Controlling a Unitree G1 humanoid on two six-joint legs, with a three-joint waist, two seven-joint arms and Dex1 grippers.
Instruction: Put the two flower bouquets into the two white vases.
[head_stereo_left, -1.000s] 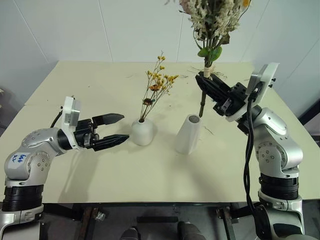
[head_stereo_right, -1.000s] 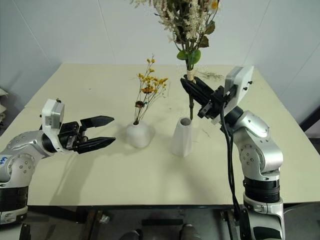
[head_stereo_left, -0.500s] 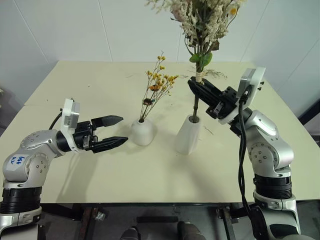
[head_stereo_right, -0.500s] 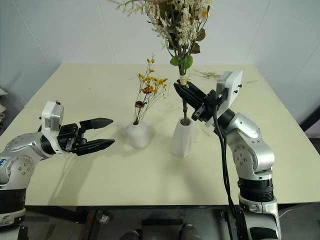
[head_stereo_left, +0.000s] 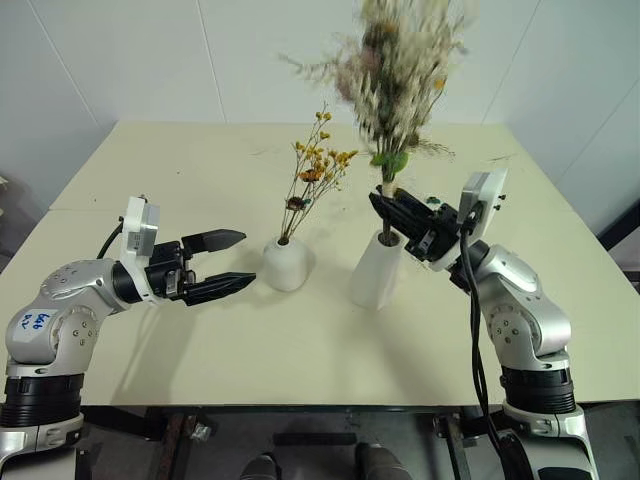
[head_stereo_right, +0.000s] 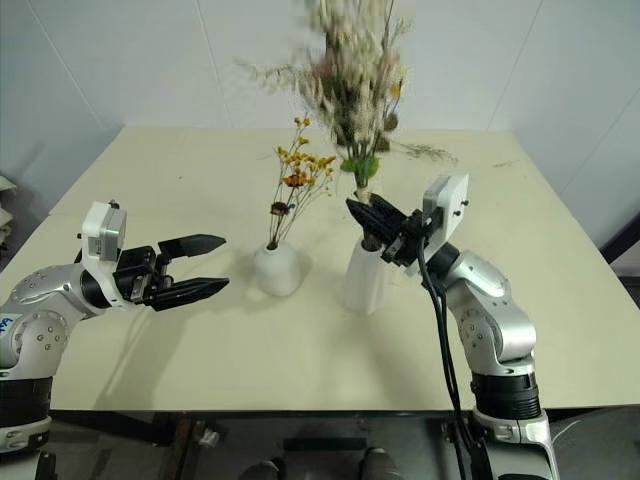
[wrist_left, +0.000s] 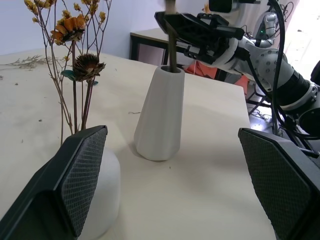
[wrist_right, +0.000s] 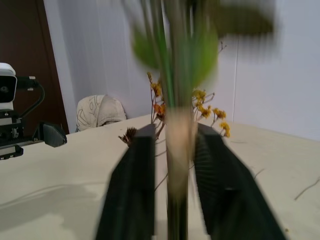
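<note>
The bushy green-beige bouquet (head_stereo_left: 400, 70) stands upright and blurred, with its thick stem (wrist_left: 171, 45) in the mouth of the tall tapered white vase (head_stereo_left: 375, 270). My right gripper (head_stereo_left: 385, 208) is just above that mouth, open, its fingers (wrist_right: 135, 175) on either side of the stem with a small gap. The slim bouquet of yellow-orange blooms (head_stereo_left: 315, 165) stands in the short rounded white vase (head_stereo_left: 285, 265). To the left of the short vase my left gripper (head_stereo_left: 238, 260) is open and level, holding nothing.
Both vases stand mid-table on the cream table (head_stereo_left: 180, 180). Thin loose sprigs (head_stereo_left: 435, 150) lie near the back right. A white wall rises close behind the far edge.
My right gripper has come down and left with the bushy bouquet, its stem has entered the tall vase, and the fingers have parted from the stem. The left arm has not moved.
</note>
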